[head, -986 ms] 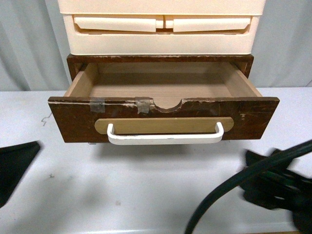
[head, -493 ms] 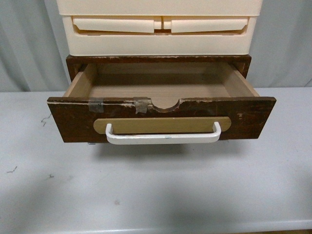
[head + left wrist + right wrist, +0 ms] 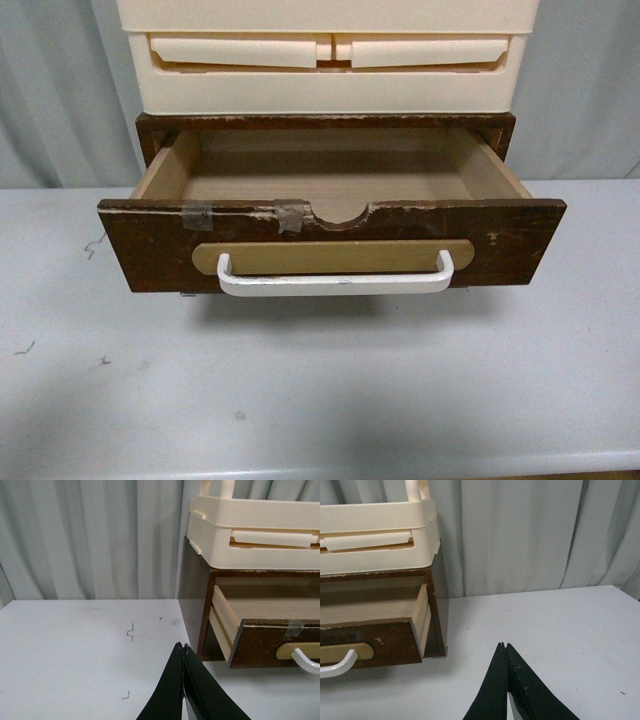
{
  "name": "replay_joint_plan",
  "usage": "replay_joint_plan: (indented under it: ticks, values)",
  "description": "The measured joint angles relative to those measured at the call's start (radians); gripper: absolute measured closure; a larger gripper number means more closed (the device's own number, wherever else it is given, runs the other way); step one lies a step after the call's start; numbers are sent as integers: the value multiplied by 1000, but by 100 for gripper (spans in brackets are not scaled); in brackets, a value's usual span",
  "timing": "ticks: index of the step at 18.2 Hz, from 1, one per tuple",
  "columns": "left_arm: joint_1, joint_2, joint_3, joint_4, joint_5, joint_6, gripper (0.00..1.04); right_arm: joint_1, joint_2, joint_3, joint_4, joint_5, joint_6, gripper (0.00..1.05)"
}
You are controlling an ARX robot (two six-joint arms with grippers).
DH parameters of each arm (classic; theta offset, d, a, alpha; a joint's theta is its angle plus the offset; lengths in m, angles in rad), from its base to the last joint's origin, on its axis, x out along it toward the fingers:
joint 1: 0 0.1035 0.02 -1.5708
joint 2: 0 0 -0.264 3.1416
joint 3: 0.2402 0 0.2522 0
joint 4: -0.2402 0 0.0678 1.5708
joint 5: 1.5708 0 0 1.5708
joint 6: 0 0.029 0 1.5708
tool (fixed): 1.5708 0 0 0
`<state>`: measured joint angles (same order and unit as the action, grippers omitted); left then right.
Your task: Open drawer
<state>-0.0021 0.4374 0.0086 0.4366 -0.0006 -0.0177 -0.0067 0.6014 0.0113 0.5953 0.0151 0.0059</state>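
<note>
Drawer (image 3: 330, 240) sits mid-frame in the front view, pulled well out of its dark case (image 3: 325, 121), pale wood floor showing; white handle (image 3: 335, 284) lies across its front panel; cream drawers (image 3: 330, 60) stack on the case at the top of the frame; grey table (image 3: 320, 400) fills the lower half. Left wrist view: left claw (image 3: 183, 646) has its tips pressed together, holding nothing, over the table, apart from the drawer. Right wrist view: right claw (image 3: 503, 646) is likewise closed and empty, apart from the drawer, which juts from the case.
</note>
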Motion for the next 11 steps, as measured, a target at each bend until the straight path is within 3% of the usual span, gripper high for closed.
replay_joint_plan:
  ticks: [11]
  values:
    - [0,-76,0,-78,0,0,103,6,-107,0,-108,-12,0,103]
